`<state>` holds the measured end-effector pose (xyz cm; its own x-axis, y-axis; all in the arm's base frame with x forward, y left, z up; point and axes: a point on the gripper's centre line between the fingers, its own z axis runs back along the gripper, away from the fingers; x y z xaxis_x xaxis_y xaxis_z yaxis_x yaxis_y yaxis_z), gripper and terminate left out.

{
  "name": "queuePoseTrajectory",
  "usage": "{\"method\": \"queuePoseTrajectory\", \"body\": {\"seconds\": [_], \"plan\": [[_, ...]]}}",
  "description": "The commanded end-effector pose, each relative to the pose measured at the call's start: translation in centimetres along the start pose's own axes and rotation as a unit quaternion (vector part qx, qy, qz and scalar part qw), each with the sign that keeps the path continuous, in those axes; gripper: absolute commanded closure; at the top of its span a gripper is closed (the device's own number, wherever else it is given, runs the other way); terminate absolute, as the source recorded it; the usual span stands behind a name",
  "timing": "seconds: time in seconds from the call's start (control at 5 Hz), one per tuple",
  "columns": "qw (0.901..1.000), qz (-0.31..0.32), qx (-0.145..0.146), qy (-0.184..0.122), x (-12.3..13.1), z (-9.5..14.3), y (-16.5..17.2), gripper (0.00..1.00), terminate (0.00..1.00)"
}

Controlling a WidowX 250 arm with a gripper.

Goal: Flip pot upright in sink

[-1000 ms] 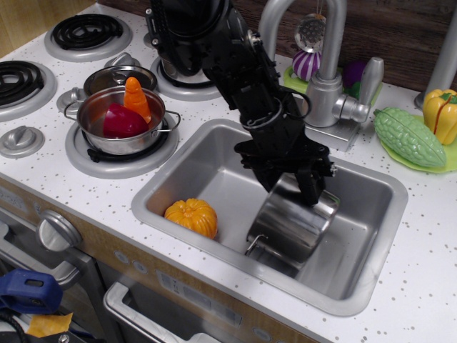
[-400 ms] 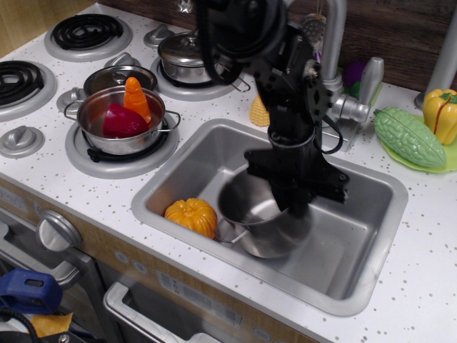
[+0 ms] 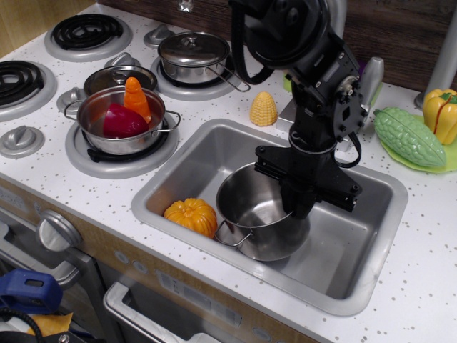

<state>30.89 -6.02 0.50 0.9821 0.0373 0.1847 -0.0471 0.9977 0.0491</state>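
The pot [image 3: 257, 214] sits in the sink [image 3: 360, 268], mouth up and tipped slightly toward the camera, one wire handle [image 3: 232, 236] showing at its front left. The gripper [image 3: 298, 204] reaches down over the pot's right rim, with its tips at the rim; whether the jaws clamp the wall I cannot tell, since the tips are hidden. Left of the pot, just beside it in the sink, lies a pumpkin [image 3: 191, 216]. Behind the sink's back edge stands a corn [image 3: 263, 109]. Left of the sink a pan [image 3: 121, 120] holds red and orange toy food. A lidded pot [image 3: 193, 56] sits beyond the corn.
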Motion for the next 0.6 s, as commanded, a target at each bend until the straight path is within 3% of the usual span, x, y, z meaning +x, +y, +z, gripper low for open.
{"method": "queuePoseTrajectory", "body": {"seconds": [0.0,0.2,0.4], "plan": [[0.9996,0.006,-0.001,-0.027,0.98,0.92,-0.03,0.00,0.00],[0.9996,0.006,-0.001,-0.027,0.98,0.92,-0.03,0.00,0.00],[0.9996,0.006,-0.001,-0.027,0.98,0.92,-0.03,0.00,1.00]]}}
